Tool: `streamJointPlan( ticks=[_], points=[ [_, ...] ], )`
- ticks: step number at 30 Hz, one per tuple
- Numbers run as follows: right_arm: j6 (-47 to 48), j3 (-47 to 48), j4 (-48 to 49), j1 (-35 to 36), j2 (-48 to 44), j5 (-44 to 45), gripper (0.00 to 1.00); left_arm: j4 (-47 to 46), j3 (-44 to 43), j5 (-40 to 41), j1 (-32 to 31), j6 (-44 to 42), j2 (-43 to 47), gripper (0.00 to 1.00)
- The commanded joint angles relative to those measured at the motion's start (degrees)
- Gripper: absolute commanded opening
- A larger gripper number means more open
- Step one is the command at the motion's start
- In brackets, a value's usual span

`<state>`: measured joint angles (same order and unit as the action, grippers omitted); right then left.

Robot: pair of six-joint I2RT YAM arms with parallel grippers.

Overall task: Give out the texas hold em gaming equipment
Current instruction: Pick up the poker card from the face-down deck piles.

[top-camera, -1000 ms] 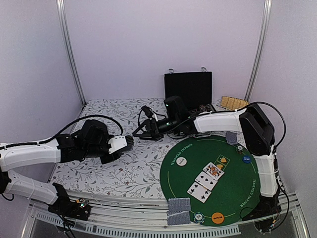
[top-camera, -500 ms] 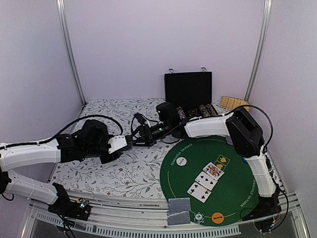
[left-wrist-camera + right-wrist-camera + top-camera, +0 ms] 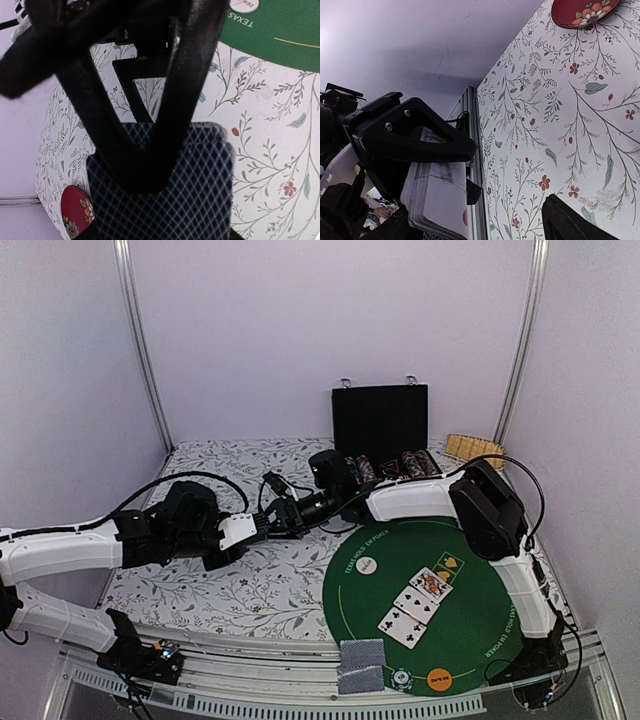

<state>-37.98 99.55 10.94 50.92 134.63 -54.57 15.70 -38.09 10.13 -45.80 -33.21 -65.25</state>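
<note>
Jaws of the left gripper (image 3: 254,528) pinch a deck of playing cards (image 3: 192,197) above the floral table (image 3: 230,590), nearer its left edge than its right. Jaws of the right gripper (image 3: 270,521) stand spread, just beside that deck.

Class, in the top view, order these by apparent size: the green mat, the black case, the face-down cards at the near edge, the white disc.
1. green mat
2. black case
3. face-down cards
4. white disc
The case stands farther back, so it may be bigger than it looks.
</note>
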Motion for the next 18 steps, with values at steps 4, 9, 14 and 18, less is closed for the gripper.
streamJointPlan(
  ticks=[4, 9, 14, 18],
  points=[
    [4.0, 1.0, -1.0, 0.9, -0.9, 1.5, 0.84, -1.3, -0.1, 0.4, -0.5, 0.0, -0.1, 0.46],
    [2.9, 3.0, -1.2, 1.9, 3.3, 2.2, 0.83, -1.3, -0.1, 0.3, -0.6, 0.0, -0.1, 0.46],
    [6.5, 4.4, -7.8, 1.7, 1.8, 5.7, 0.70, -1.3, 0.0, 0.3, -0.5, 0.0, 0.0, 0.46],
    [10.1, 3.3, -13.1, 0.6, -2.5, 9.1, 0.51, -1.3, 0.1, 0.3, -0.5, -0.2, 0.2, 0.46]
  ],
)
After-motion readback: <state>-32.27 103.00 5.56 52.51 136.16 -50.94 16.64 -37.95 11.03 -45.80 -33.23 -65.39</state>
